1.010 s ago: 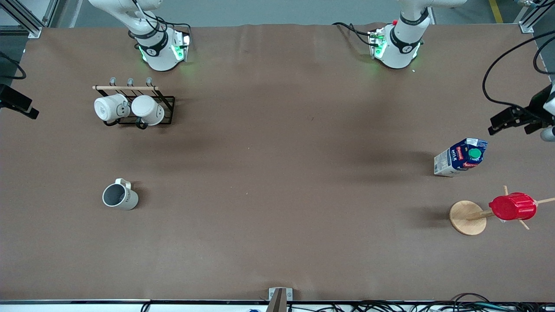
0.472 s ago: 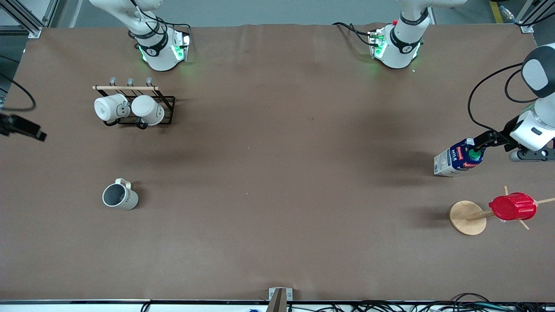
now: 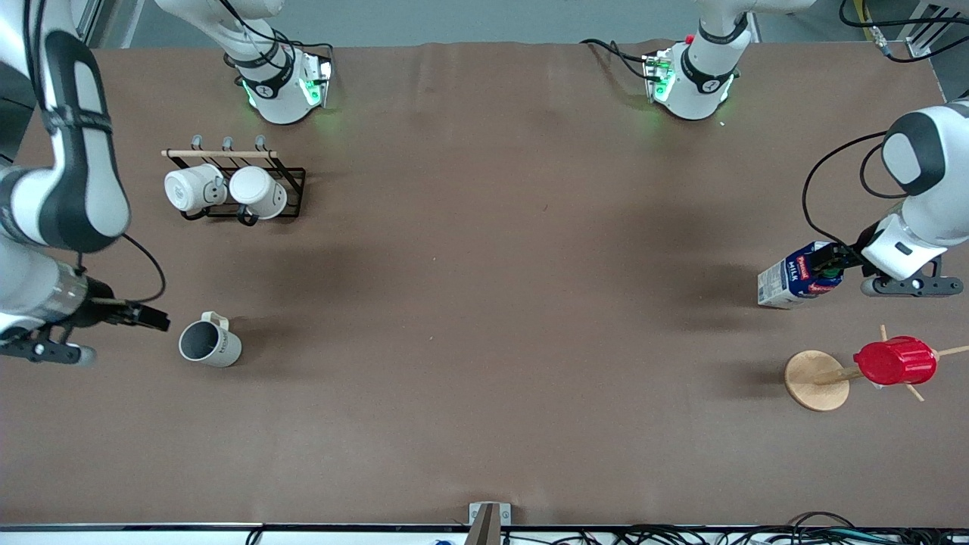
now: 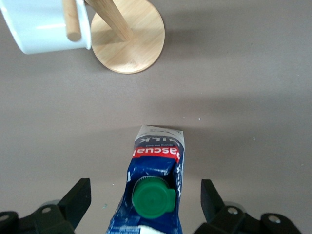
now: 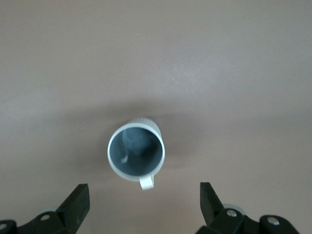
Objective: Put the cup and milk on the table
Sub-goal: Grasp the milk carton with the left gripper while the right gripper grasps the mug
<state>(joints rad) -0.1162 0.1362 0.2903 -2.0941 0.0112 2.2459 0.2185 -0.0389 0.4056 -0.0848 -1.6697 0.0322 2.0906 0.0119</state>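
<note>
Left gripper (image 4: 145, 202): fingers (image 4: 78, 197) spread wide, straddling the milk (image 4: 153, 192), no contact visible; milk upright on the table (image 3: 484, 303) | Right gripper (image 5: 141, 202): fingers (image 5: 78, 200) spread wide, holding nothing; cup (image 5: 136, 152) upright on the table just ahead of the fingertips, not between them, handle toward the gripper.

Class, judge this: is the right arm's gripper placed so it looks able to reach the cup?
Probably yes: the right gripper is open beside the upright cup, with only bare table around it.
</note>
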